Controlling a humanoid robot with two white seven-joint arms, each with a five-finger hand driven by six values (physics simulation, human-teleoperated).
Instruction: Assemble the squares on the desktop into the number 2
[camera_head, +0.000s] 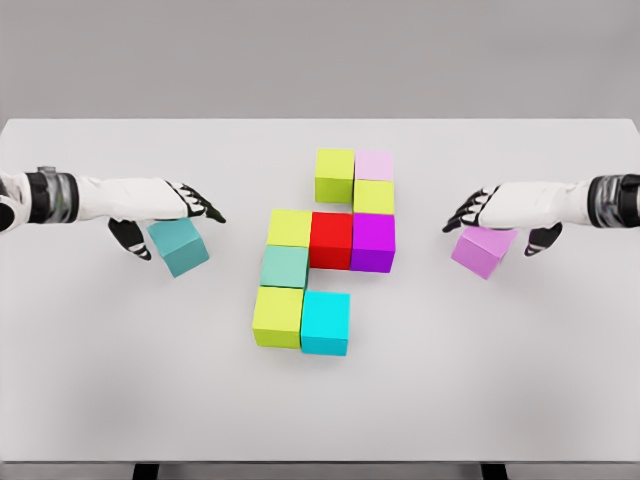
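Note:
Several coloured cubes sit joined in the middle of the white table (120, 380): an olive cube (335, 175), a pale pink cube (374, 164) and a yellow-green cube (374, 197) on top. Below them lie a yellow cube (289, 228), a red cube (331, 240) and a magenta cube (372, 243). Lower still are a green cube (285, 267), a lime cube (277, 317) and a cyan cube (325, 323). My left hand (165, 222) lies over a tilted teal cube (181, 248), thumb at its left side. My right hand (500, 222) covers a tilted violet cube (482, 252) the same way.
The table's far edge runs across the top of the view and its front edge along the bottom. Both forearms come in level from the sides at mid height.

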